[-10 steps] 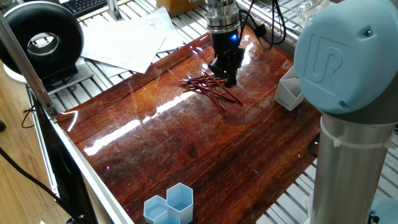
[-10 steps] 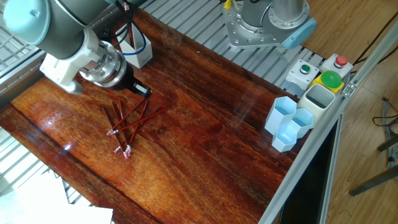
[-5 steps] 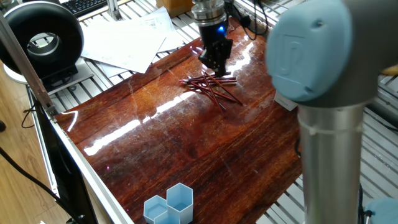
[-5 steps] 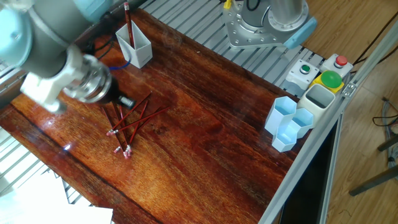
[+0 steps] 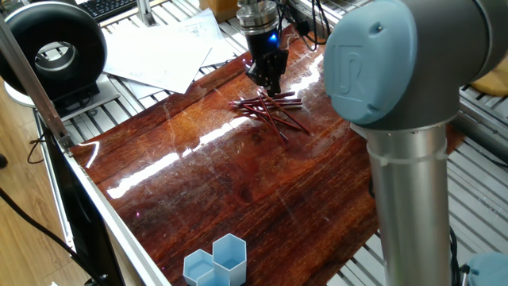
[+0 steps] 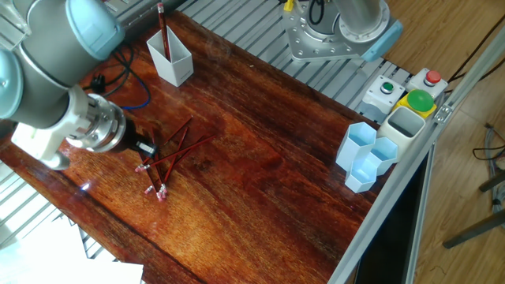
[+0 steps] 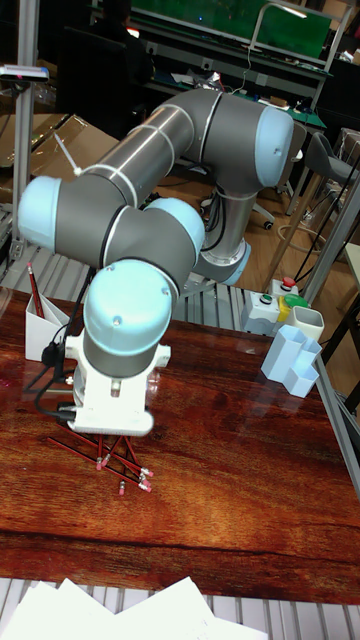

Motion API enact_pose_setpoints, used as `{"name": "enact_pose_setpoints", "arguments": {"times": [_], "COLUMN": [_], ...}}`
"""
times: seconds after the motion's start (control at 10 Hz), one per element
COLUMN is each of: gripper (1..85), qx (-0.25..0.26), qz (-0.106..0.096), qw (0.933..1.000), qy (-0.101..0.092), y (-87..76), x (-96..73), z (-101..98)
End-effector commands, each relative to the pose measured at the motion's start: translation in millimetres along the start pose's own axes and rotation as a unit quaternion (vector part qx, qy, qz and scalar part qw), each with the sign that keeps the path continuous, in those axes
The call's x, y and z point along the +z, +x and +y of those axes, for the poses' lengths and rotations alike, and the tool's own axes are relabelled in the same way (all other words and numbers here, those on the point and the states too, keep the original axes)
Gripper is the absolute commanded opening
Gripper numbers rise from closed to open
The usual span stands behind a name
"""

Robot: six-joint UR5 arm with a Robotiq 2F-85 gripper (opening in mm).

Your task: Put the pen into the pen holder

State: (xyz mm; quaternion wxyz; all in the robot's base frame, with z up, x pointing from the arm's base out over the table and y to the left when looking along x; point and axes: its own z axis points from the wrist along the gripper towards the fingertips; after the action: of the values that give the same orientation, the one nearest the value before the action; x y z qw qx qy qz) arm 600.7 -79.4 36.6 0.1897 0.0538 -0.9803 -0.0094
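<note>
Tall fixed view: one pen (image 7: 34, 290) is seen standing in the holder (image 7: 42, 325) at the far left of the table (image 7: 220, 480), so one pen is judged already placed. A pile of pens (image 7: 105, 455) is left lying on the wood near the front edge, partly covered by the wrist. The bulk of the task is therefore judged undone.

From the other fixed view, the holder (image 6: 170, 59) with its upright pen (image 6: 162, 30) is shown plainly, well apart from the crossed pile (image 6: 167, 159). The gripper (image 6: 147, 147) is seen low at the left edge of that pile. The blue cups (image 6: 366, 155) at the right edge are also shown.

In the one fixed view the holder is hidden behind the arm's large joint, yet the gripper (image 5: 267, 82) is shown from the front, just above the far end of the pile (image 5: 270, 110). The jaws appear nearly closed with nothing seen between them, though whether they are fully pressed together cannot be told. No pen is seen lifted.
</note>
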Motion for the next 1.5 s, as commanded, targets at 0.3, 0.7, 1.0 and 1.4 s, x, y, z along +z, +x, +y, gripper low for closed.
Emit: {"name": "enact_pose_setpoints", "arguments": {"times": [0.3,0.7,1.0,1.4], "gripper": [24.0,22.0,16.3,10.7], "qx": [0.001,0.003,0.010,0.014], "qz": [-0.005,-0.008,-0.005,0.000], "qw": [0.9999,0.9998,0.9998,0.9998], "qy": [-0.016,-0.018,-0.014,-0.012], "y": [-7.0,-6.1,-3.7,0.9], "x": [11.5,15.3,14.7,10.7], "z": [5.8,7.5,6.6,7.2]}}
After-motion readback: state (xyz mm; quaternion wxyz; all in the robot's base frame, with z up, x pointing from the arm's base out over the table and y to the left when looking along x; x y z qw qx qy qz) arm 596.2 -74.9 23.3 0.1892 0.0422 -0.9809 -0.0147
